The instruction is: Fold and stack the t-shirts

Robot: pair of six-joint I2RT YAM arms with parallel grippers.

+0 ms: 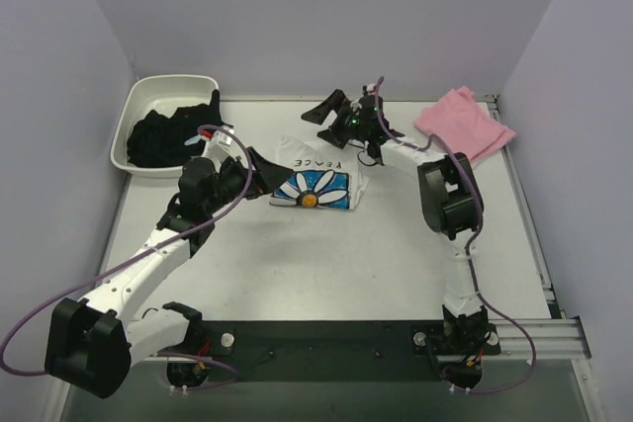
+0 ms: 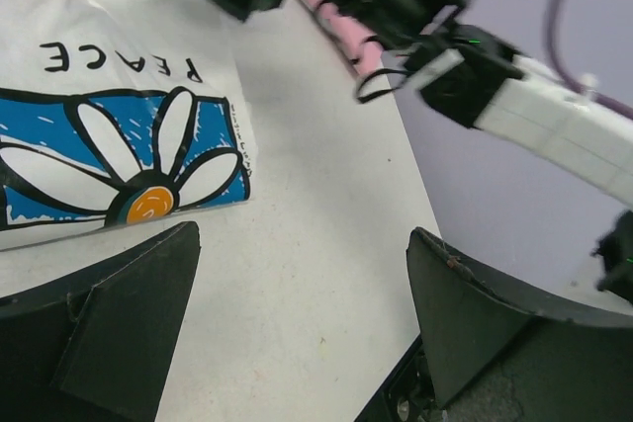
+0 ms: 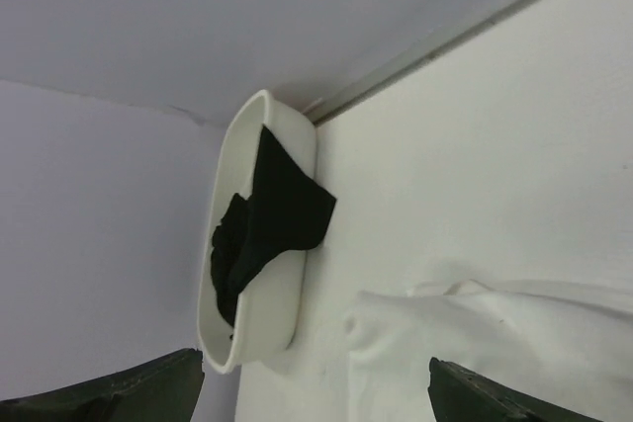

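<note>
Daisy tee (image 1: 316, 188) lies as a compact bundle mid-table, with the pink tee (image 1: 463, 124) well apart at the far right corner. Your left gripper (image 1: 265, 173), just beside the bundle's left edge, and right gripper (image 1: 331, 118), behind it, both have fingers spread and hold nothing. Pinch opposite edges low, then lift evenly so the folds don't slump

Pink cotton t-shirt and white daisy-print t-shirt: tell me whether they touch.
Apart. The top view shows the pink cotton t-shirt at the far right corner, the white daisy-print t-shirt mid-table, bare tabletop between them.
</note>
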